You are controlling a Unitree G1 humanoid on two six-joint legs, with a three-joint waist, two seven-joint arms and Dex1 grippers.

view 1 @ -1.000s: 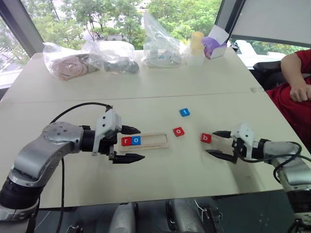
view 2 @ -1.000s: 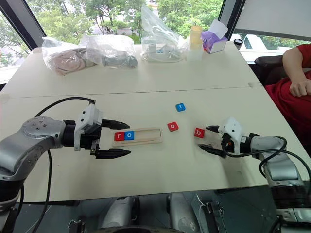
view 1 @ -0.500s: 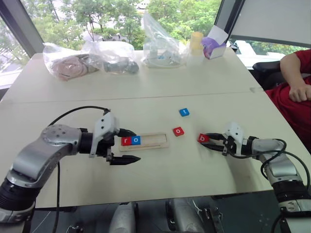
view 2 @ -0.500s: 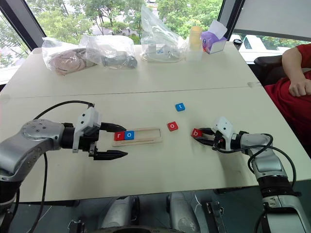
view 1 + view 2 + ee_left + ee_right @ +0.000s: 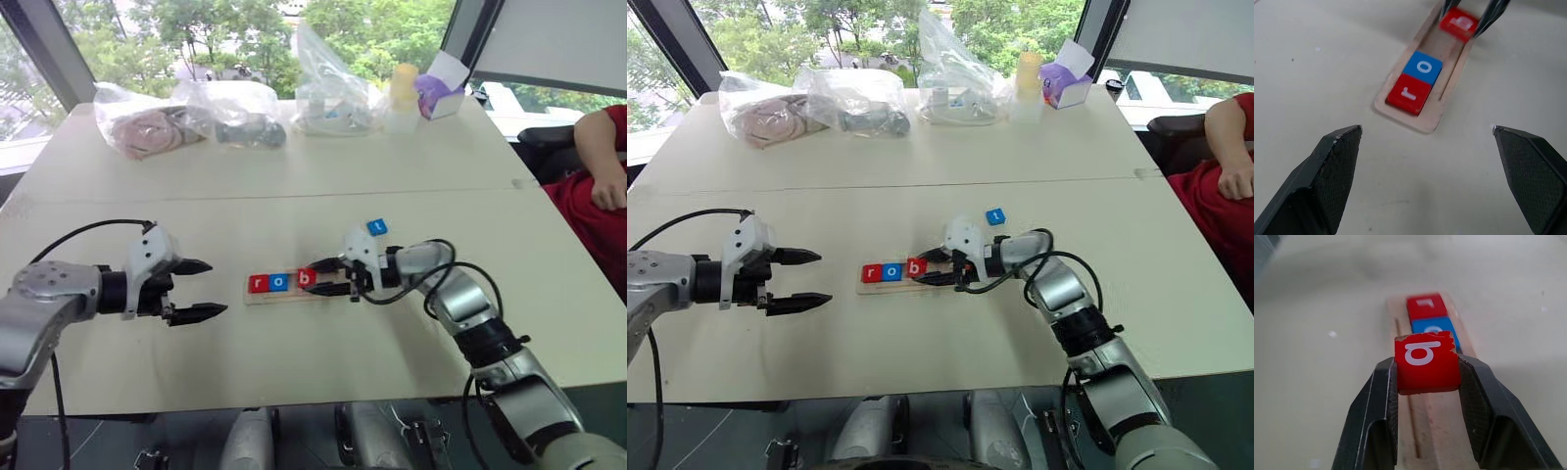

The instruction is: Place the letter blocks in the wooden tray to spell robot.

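The right gripper (image 5: 1426, 396) is clamped on the red "b" block (image 5: 1426, 361), one black finger (image 5: 1376, 416) pressed to each side of it, and holds it over the wooden tray (image 5: 292, 290) just beside the blue "o" block (image 5: 278, 284). Whether the "b" already rests in the tray or hangs slightly above it cannot be told.

The tray lies lengthwise near the middle of the desk (image 5: 294, 191), nearer its front edge than its far one. In its left end sits the red "r" block (image 5: 258, 284), with the blue "o" touching it — the two fill the first two places.

The blue "t" block (image 5: 377, 227) lies flat on the desk beyond the right arm, toward the far edge and apart from the tray.

The left gripper (image 5: 196, 289) hangs over the desk off the tray's left end, its fingers spread wide and holding nothing.

Along the far edge stand clear plastic bags (image 5: 211, 113) with contents, a pale yellow container (image 5: 403, 88) and a purple-and-white box (image 5: 441, 90). A person's arm (image 5: 602, 162) in a red sleeve shows past the desk's right edge.
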